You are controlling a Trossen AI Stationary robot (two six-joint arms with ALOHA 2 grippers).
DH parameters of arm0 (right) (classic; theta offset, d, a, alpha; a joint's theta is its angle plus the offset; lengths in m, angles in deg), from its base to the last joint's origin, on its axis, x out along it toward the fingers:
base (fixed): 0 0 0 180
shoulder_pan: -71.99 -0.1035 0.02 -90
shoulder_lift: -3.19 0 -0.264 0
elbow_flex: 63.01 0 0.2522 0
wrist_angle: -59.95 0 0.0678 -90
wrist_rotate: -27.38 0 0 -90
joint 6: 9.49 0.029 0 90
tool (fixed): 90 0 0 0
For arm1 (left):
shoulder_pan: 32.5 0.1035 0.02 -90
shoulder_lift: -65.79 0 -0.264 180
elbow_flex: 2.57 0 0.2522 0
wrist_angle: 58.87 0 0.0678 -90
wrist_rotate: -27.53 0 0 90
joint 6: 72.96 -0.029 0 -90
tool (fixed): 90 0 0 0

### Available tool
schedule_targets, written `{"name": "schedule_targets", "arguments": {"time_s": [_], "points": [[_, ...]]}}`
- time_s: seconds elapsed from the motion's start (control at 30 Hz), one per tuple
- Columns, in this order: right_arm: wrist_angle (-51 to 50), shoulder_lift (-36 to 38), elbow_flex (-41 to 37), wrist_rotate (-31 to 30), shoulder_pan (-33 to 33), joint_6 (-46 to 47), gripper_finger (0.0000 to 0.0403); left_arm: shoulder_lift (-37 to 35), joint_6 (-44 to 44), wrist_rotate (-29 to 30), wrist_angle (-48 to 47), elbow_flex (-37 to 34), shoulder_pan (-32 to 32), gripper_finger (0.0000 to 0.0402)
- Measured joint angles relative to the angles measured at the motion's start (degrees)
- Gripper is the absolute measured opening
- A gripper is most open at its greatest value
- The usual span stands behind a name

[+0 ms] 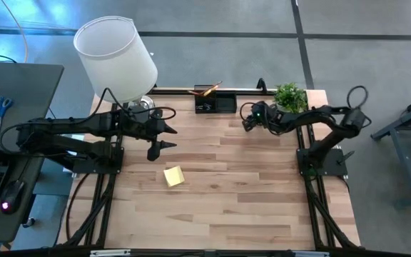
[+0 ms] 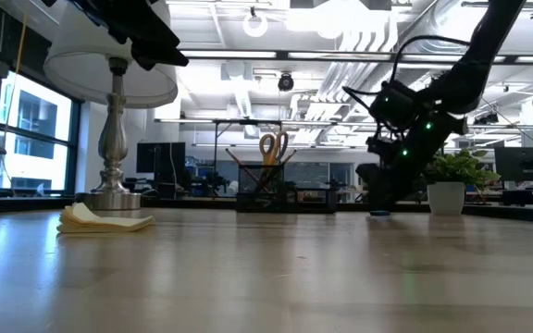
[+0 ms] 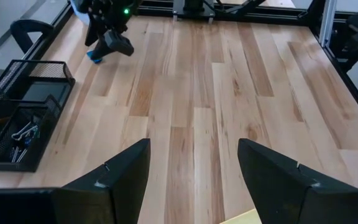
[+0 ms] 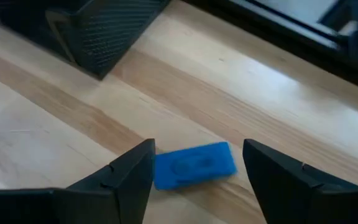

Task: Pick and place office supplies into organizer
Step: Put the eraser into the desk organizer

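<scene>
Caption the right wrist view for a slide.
Right gripper poised with open fingers straddling the blue eraser on the wooden table, beside the black mesh organizer.

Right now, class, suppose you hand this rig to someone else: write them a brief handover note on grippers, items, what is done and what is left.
Right gripper: open, low over the blue eraser, fingers either side, not gripping.
Left gripper: open, empty, above the table near the lamp.
Organizer at the back edge already holds orange-handled scissors and binder clips.
Left: eraser, then the yellow sticky-note pad lying mid-table.
</scene>
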Motion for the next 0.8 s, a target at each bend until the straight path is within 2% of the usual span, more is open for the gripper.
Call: {"name": "schedule_targets", "arguments": {"time_s": [0.17, 0.37, 0.63, 0.8], "points": [[5.2, -4.7, 0.7, 0.6, 1.4, -2.7, 0.0239, 0.0, 0.0, 0.0, 0.0, 0.0, 0.0, 0.0232], [4.6, -6.5, 2.1, 3.5, 3.9, -0.8, 0.0241, 0.0, -0.5, 0.0, -0.1, 0.0, 0.0, 0.0232], [-4.0, -5.5, 2.4, 9.5, 1.8, 3.2, 0.024, 0.0, 0.0, 0.0, -0.8, 0.0, 0.0, 0.0232], [-10.2, -1.1, 2.1, 13.7, -1.8, 6.8, 0.0241, 0.0, 0.0, 0.2, -0.8, 0.0, 0.0, 0.0232]]}}
